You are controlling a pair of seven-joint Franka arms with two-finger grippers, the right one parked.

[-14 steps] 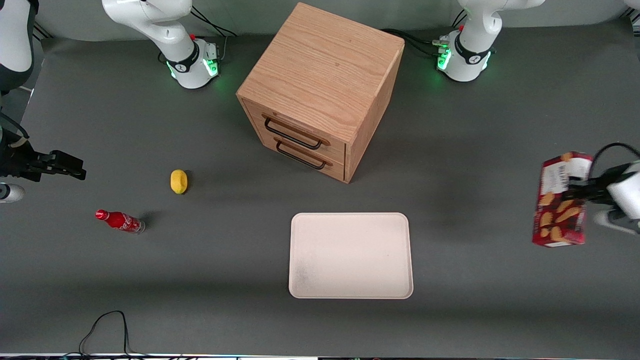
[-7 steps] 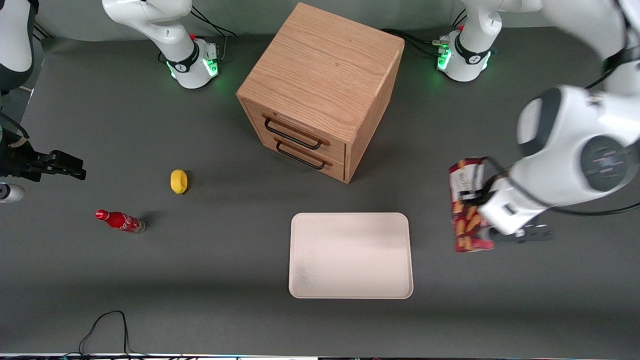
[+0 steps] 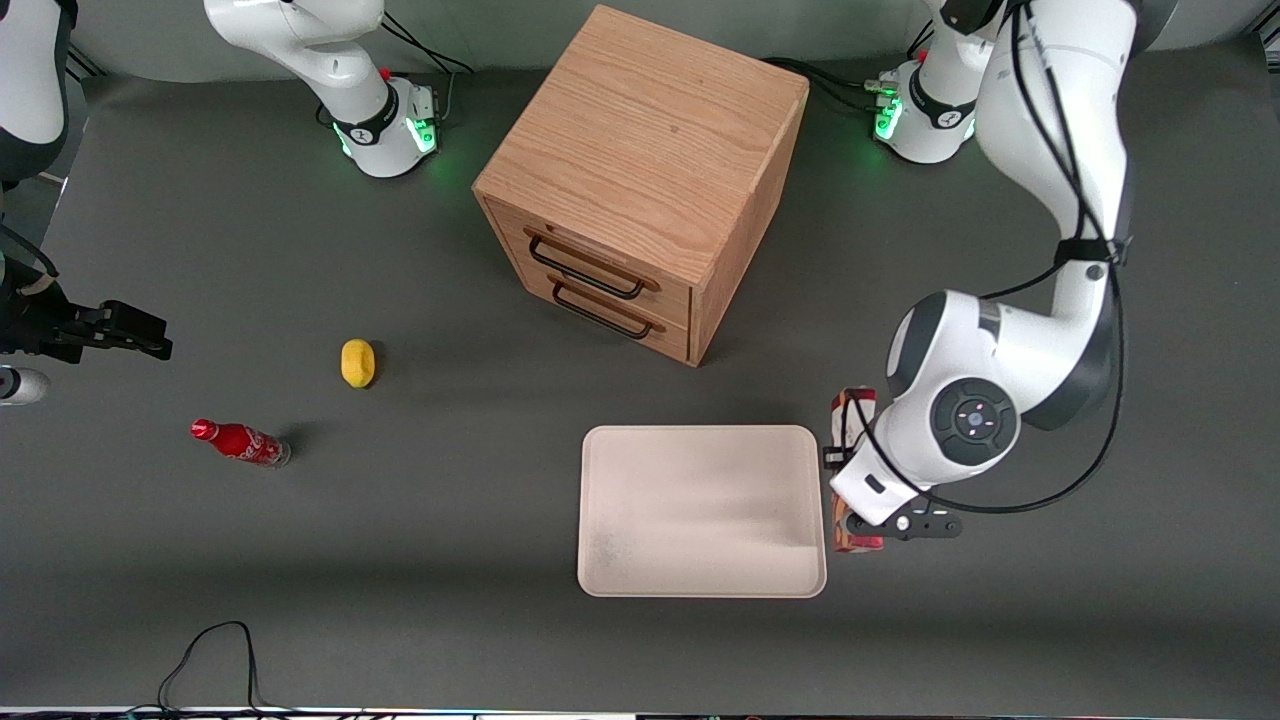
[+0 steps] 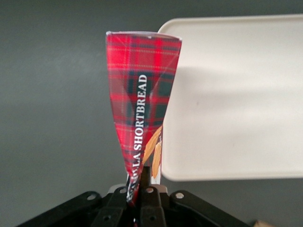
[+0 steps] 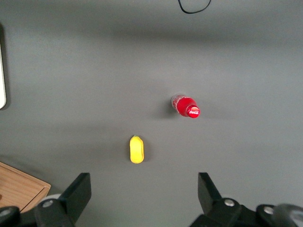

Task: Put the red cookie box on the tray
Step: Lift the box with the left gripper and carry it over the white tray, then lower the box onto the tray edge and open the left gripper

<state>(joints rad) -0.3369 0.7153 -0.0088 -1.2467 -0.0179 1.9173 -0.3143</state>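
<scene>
Red cookie box (image 4: 140,101): a flat tartan carton reading "SHORTBREAD", hanging in the air just beside the tray's edge toward the working arm's end of the table, not yet over it; in the front view only slivers of it are showing past the arm (image 3: 853,412).
Tool (image 4: 143,189): the left arm's black fingers are pinching the middle of the box between them, nearly closed on the thin cardboard.
Tray (image 3: 700,510): a large pale pinkish-white rectangle with a low rim, lying flat on the dark table nearer the front camera than the wooden drawer cabinet (image 3: 640,180).
Box direction: the long axis is running crosswise to the fingers, an end sticking out on each side of the grip and a thin side facing the wrist camera.
Step in hand: carrying the box over the tray.
Doing it well: probably moving sideways until the whole box is inside the rim, lowering it, then letting go only near the surface.
</scene>
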